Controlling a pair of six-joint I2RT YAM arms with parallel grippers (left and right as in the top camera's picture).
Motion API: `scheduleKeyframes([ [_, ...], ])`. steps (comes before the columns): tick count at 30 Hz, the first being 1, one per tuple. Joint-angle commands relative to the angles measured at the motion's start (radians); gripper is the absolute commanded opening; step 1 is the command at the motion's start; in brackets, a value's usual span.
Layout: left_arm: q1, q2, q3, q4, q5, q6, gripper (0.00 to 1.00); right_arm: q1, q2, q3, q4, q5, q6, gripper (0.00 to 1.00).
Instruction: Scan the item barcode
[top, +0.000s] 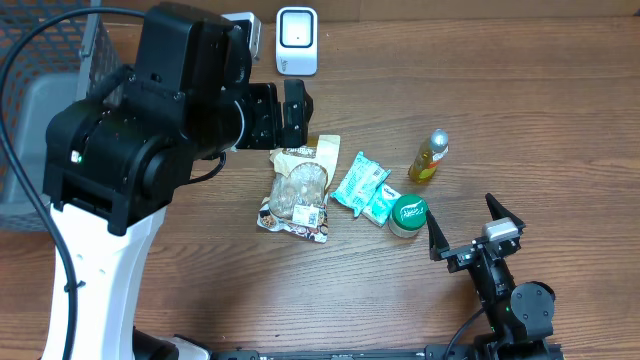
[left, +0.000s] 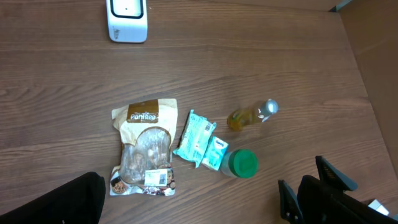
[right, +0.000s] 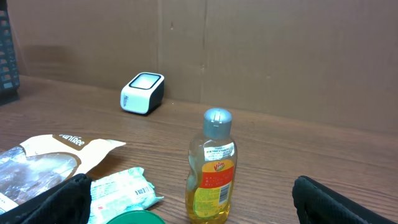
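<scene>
A wooden tabletop (top: 520, 90) is seen, kinda cluttered: a snack bag (top: 297, 190), teal packets (top: 360, 183), green-lidded jar (top: 408, 213) and yellow bottle (top: 429, 156) are bunched mid-table, with a white scanner (top: 296, 40) set well apart.

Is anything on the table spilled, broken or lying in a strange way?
Nothing stands out. The yellow bottle stands upright with its cap on, the brown snack bag and the teal packets lie flat, and no spill shows on the table.
</scene>
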Motion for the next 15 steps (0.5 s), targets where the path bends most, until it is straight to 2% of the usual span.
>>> scheduleKeyframes([
  [1,0.005,-0.012,0.011,0.001,0.006,0.012,1.0,-0.003,-0.009,-0.011,0.004,0.006,0.002,1.0],
  [15,0.005,-0.045,-0.068,0.001,0.006,0.012,1.0,-0.003,-0.009,-0.011,0.004,0.006,0.002,1.0],
])
